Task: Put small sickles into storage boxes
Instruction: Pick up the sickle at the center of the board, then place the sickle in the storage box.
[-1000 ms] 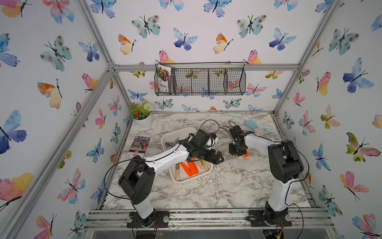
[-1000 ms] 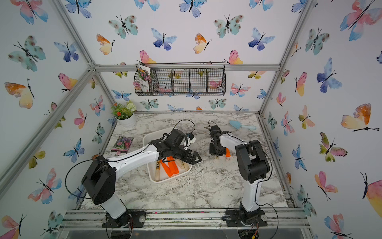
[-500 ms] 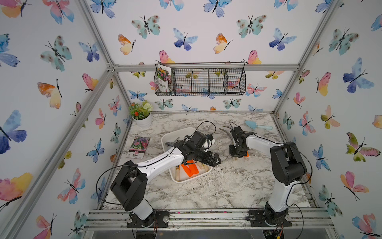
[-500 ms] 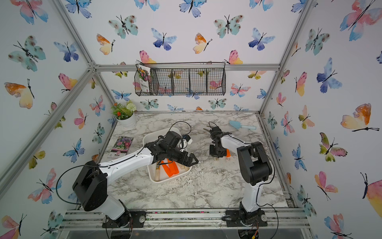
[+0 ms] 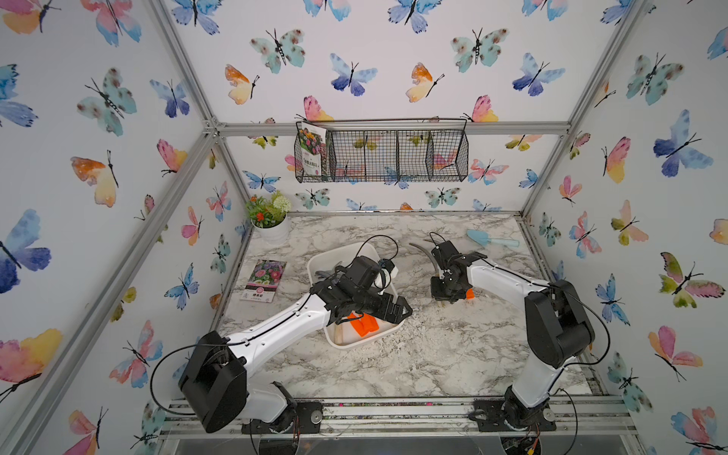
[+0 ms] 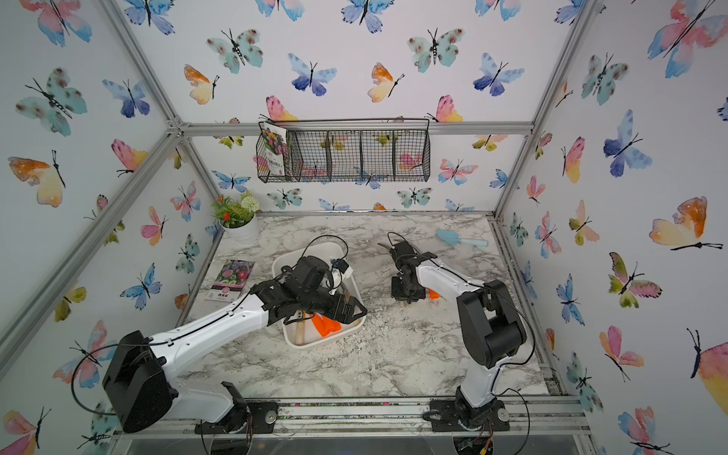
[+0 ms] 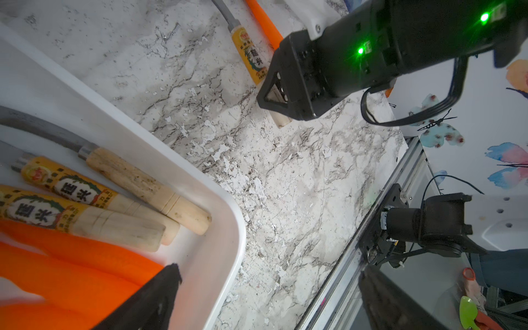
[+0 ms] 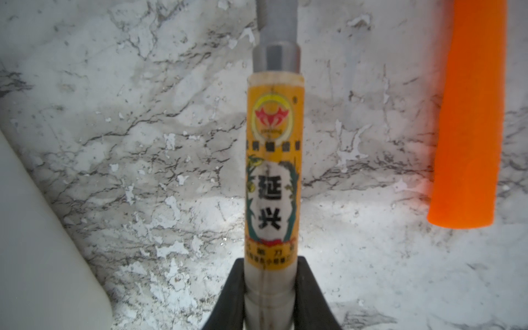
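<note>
My right fingers [image 8: 228, 297] clamp the butt of a labelled wooden-handled sickle [image 8: 271, 171] right of the white tray [image 7: 228, 217], an orange-handled sickle [image 8: 468, 114] just beside it. My left fingers [image 7: 154, 297] gape wide, empty, over the tray's near end, where more sickles [image 7: 128, 183] lie.

White storage tray [image 7: 143, 137] sits on the tabletop [image 7: 285, 185], well loaded. Three wooden-handled sickles [image 7: 148, 188] lie side by side in it, two with gold-black labels, and orange handles [image 7: 71, 271] are packed in alongside. Outside, near the tray, a labelled wooden sickle [image 8: 271, 171] is pinched at its butt end by the right gripper [image 8: 270, 274]. An orange-handled sickle [image 8: 468, 114] lies parallel, close beside it.
</note>
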Motion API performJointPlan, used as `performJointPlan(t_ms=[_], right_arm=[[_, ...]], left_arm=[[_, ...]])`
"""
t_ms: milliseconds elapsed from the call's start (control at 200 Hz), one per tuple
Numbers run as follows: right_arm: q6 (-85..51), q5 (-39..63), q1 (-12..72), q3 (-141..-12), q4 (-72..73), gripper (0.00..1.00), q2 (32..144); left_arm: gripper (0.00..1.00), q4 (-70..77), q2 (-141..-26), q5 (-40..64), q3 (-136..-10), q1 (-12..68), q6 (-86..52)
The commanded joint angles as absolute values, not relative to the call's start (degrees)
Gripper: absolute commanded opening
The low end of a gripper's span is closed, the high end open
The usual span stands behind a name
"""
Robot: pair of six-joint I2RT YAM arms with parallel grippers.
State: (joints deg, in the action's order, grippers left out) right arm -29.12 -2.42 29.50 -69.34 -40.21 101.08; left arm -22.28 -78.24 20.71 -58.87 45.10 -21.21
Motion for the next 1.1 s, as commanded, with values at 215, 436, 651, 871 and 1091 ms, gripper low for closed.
performJointPlan(t_ms=[215,436,651,871,1091], right_arm=[[-33.6,-5.2,35.5,-74.5,-45.6,0.01,97.0],[-35.4,-6.4,39.8,-78.1,-47.9,0.01,97.2],[-37.3,-7.5,44.6,-82.1,-49.6,0.01,99.0],[-39.4,-8.2,50.0,-86.3,-50.4,0.01,102.4],[-41.2,-8.4,54.6,-89.5,-50.4,0.01,106.1]], left_arm=[[0.98,-26.8,-70.4,17.8,-56.4,44.9,-22.4],[0.98,-28.2,-65.8,16.6,-54.4,44.9,-23.9],[0.98,-30.2,-60.9,15.2,-52.3,44.9,-25.5],[0.98,-32.6,-54.9,13.5,-49.7,44.9,-27.1],[0.99,-36.0,-49.2,11.7,-48.0,44.9,-28.8]])
